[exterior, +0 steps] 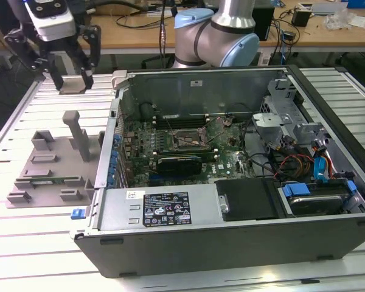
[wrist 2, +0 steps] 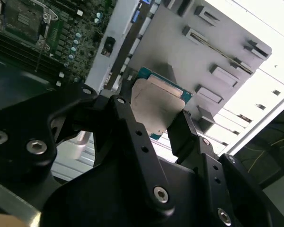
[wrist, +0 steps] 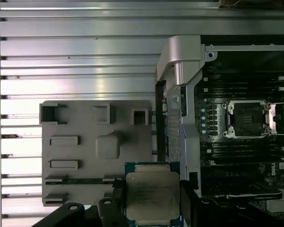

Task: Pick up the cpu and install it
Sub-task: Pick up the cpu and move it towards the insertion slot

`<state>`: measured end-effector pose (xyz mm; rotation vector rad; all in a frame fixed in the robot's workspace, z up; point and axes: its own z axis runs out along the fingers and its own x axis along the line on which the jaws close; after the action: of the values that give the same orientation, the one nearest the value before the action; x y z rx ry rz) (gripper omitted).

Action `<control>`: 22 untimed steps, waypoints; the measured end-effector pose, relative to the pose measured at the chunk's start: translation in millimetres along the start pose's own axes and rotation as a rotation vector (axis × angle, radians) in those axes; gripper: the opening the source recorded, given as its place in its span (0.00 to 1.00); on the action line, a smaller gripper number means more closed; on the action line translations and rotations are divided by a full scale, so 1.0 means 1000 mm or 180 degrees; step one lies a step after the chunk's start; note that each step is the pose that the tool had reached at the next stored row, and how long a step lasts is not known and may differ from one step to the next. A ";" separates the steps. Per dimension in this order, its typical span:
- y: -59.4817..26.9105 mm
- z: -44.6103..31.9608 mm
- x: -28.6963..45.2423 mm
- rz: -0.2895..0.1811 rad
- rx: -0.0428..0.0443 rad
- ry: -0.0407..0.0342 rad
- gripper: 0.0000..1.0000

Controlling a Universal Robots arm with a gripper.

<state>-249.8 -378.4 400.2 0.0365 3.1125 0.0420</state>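
CPU (wrist: 153, 196) is in the claw (wrist: 153, 201), pinched by two opposite edges between the black fingers (wrist: 187, 191). Its silver metal top faces the camera in both wrist views, with a thin green border showing around it. In the second wrist view the fingers (wrist 2: 182, 123) bear on the board's sides, and the CPU (wrist 2: 158, 106) sits squarely between them, not skewed.

In the exterior view the claw (exterior: 71, 76) hangs well above the slatted tabletop (exterior: 24, 243), to the exterior view's left of the open computer case (exterior: 231, 243). It is lifted clear of the grey fixture tray (exterior: 48, 164). In the first wrist view the chip lies over the tray (wrist: 85, 156) edge nearest the case wall. The socket (wrist: 248, 118) with its metal frame is well apart from it, inside the case.

You are, I judge, in the carry. Hold the chip flat and grip only as hard as the edges need, since a thin board can twist or slip under a sideways knock. Mind the raised case wall (wrist: 180, 61) between the chip and the board. Travel at a height that clears it, and line the chip's square up with the socket's square before any descent.
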 end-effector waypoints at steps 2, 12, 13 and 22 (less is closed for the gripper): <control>0.0002 0.0004 -0.0099 0.0000 0.0000 0.0000 0.55; 0.0015 0.0022 -0.0760 0.0000 0.0000 0.0000 0.55; 0.0017 0.0024 -0.0822 0.0000 0.0000 0.0000 0.55; 0.0027 0.0038 -0.1315 0.0000 0.0000 0.0001 0.55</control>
<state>-118.2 -378.7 400.1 0.0365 3.1128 0.0420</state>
